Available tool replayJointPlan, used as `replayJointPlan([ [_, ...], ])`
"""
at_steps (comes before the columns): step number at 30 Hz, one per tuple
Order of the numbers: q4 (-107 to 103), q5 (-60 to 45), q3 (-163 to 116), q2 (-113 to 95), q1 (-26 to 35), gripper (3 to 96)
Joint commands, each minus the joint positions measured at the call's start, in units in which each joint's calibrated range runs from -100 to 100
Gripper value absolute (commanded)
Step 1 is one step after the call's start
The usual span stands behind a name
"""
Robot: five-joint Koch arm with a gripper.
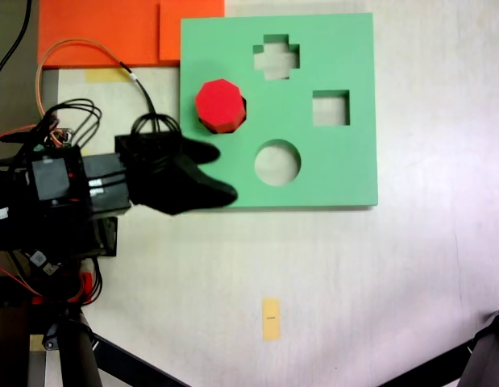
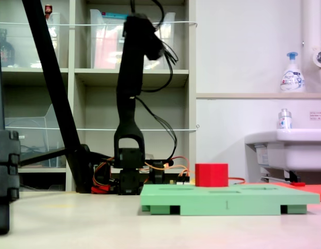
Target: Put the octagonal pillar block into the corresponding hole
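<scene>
First exterior view showed me the red foam octagonal pillar block [image 1: 220, 103] seated in the green board [image 1: 346, 173], just beyond my empty, parted end effector [image 1: 221, 173].

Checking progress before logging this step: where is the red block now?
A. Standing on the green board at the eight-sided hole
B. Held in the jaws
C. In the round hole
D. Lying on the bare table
A: in both exterior views the red block stands upright on the green board, clear of the gripper.
</scene>
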Motion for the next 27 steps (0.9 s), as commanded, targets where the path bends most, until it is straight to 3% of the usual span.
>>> replayJointPlan([
  [1, 10.59, -3.17, -11.17, -2.54, -3.81, 70.1],
  [4, 29.56, -4.44, -42.48, -17.9, -4.79, 69.8],
  [8, 70.29, -6.98, -89.74, -38.71, -6.11, 51.8],
  [12, 77.99, -9.43, -114.56, -38.71, -4.79, 51.8],
  [17, 102.93, -15.43, -147.16, -38.71, -4.59, 50.6],
  [20, 104.57, -21.25, -148.26, -38.71, -4.44, 51.1],
  [27, 94.07, -21.05, -148.26, -38.71, -4.88, 49.9],
])
